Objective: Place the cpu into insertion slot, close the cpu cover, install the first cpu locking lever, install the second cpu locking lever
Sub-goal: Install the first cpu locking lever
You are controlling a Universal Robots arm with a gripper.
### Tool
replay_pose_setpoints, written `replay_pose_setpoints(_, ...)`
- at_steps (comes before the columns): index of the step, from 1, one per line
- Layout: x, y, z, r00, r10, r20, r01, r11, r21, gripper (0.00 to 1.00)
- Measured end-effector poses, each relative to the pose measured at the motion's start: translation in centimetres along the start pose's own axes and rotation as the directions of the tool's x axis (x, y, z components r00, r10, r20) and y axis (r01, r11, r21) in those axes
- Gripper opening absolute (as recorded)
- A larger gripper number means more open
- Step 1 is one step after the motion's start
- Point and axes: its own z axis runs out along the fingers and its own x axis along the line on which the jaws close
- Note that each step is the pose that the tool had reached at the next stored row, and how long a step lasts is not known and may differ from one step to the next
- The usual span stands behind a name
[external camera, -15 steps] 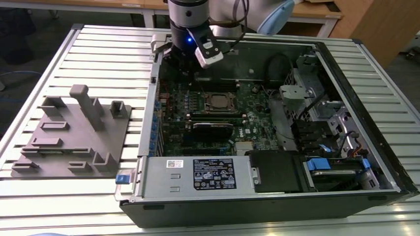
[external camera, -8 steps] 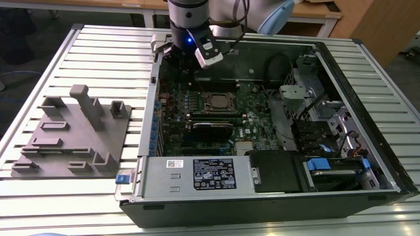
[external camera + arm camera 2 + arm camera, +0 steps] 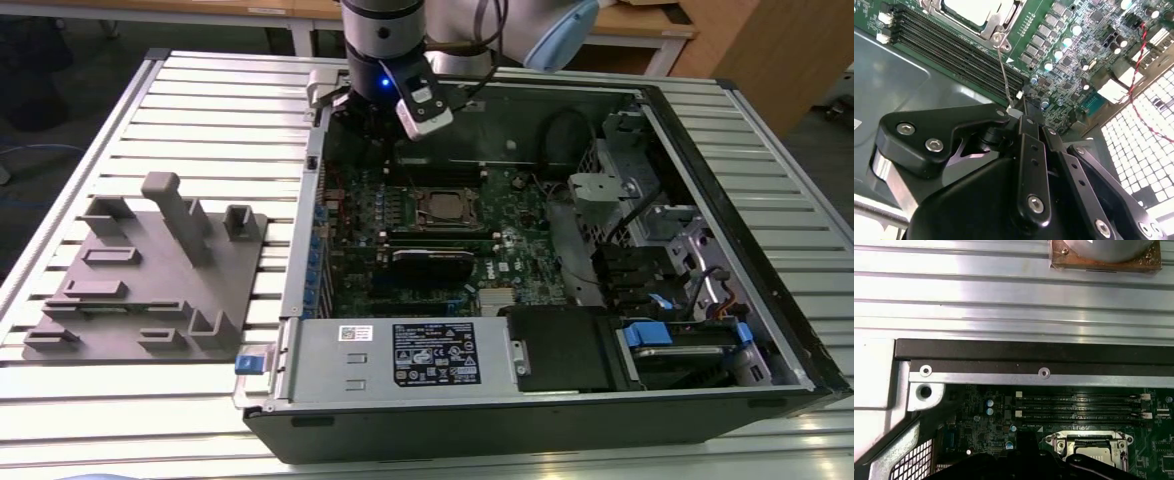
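Seating a locking lever (image 3: 1004,70) looks like the step you are on. The slatted tabletop (image 3: 200,120) carries the open computer case (image 3: 534,432). In the exterior view the arm (image 3: 387,40) reaches in hard by the case's 12 o'clock wall, so your open room lies toward 6 o'clock, over the green circuit board (image 3: 523,232). The insertion slot (image 3: 447,208) sits there.

In the second wrist view your hand (image 3: 1021,112) hangs just past the memory slots (image 3: 959,47), and the cpu cover (image 3: 996,25) appears down over the cpu (image 3: 970,7). The locking lever runs from the cover's corner to the hand's tip; you cannot tell whether the hand is clamped on it. Sweep it slowly along its own arc, clear of those slots.
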Motion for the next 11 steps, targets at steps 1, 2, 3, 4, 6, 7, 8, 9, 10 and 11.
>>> replay_pose_setpoints(1, 0.0, 0.0, 0.0, 1.0, 0.0, 0.0, 0.0, 1.0, -0.0001, 0.1)
replay_pose_setpoints(2, -0.04, 0.0, 0.0, 1.0, 0.0, -0.0001, 0.0, 1.0, -0.0002, 0.1)
replay_pose_setpoints(3, -0.11, 0.0, 0.0, 1.0, 0.0, 0.0, 0.0, 1.0, -0.0002, 0.1)
replay_pose_setpoints(4, -0.22, -0.01, 0.01, 1.0, 0.0, 0.0, 0.0, 1.0, -0.0002, 0.1)
replay_pose_setpoints(6, -0.48, -0.01, 0.01, 1.0, 0.0, -0.0001, 0.0, 1.0, -0.0001, 0.1)
replay_pose_setpoints(7, -0.62, -0.01, 0.02, 1.0, 0.0, 0.0, 0.0, 1.0, -0.0001, 0.1)
replay_pose_setpoints(8, -0.79, -0.01, 0.03, 1.0, 0.0, 0.0, 0.0, 1.0, -0.0002, 0.1)
replay_pose_setpoints(9, -0.98, -0.02, 0.04, 1.0, 0.0, 0.0, 0.0, 1.0, -0.0002, 0.1)
replay_pose_setpoints(10, -1.2, -0.02, 0.04, 1.0, 0.0, 0.0, 0.0, 1.0, -0.0001, 0.1)
replay_pose_setpoints(11, -1.41, -0.02, 0.05, 1.0, 0.0, 0.0, 0.0, 1.0, -0.0001, 0.1)
